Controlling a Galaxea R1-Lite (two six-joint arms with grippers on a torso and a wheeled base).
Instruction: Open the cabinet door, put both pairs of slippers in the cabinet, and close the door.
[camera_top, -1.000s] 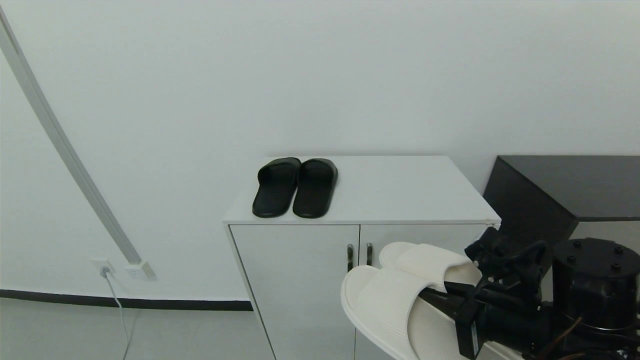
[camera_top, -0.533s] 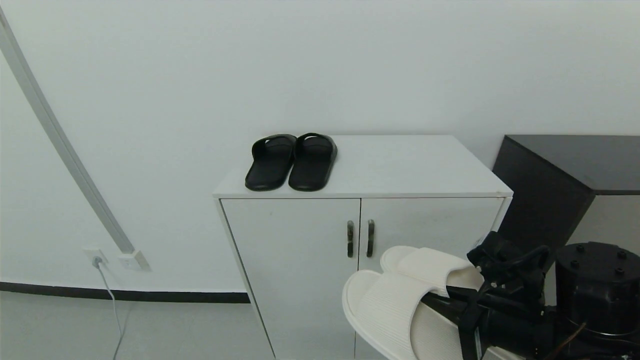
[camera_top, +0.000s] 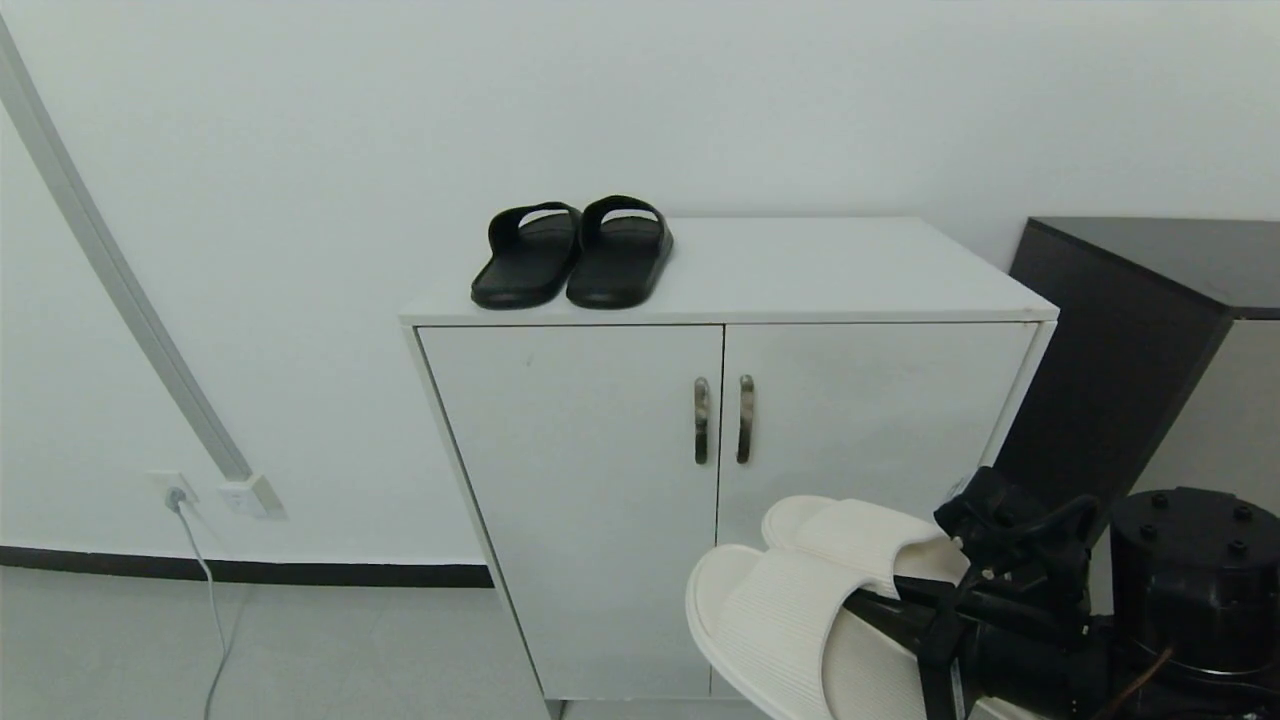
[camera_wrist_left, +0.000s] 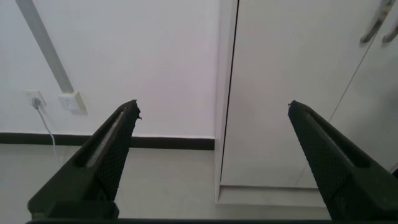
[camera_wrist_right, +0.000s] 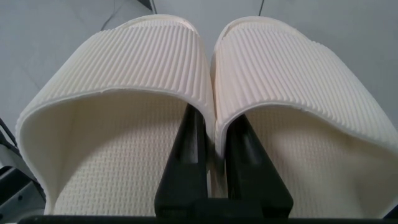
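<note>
The camera and the arms have sunk together over the last second. The head view now looks from lower down and shows more of the cabinet (camera_top: 580, 500) front, while the things themselves have kept their places.

Head view: both doors are shut, with their paired handles (camera_top: 722, 420) meeting at the centre seam. The black slippers (camera_top: 570, 255) sit side by side on the cabinet top, toward its 10 o'clock corner. At 5 o'clock, below the right-hand door, the right gripper (camera_top: 880, 600) holds the white slippers (camera_top: 800, 610) toes forward. The opening step has not begun. It likely falls to the free left arm to hook a handle and swing a door out. There is open floor at 7 o'clock. A dark unit (camera_top: 1120, 340) stands close at 3 o'clock, so the right door's swing looks tighter, and the carried pair hangs in its path.

Left wrist view: the left gripper (camera_wrist_left: 211, 109) is spread wide and empty, facing the cabinet's side edge and well apart from the handles (camera_wrist_left: 379, 25).

Right wrist view: the right gripper (camera_wrist_right: 214, 168) has its fingers closed narrow, pinching the two inner strap walls of the white slippers (camera_wrist_right: 205, 81) together.
</note>
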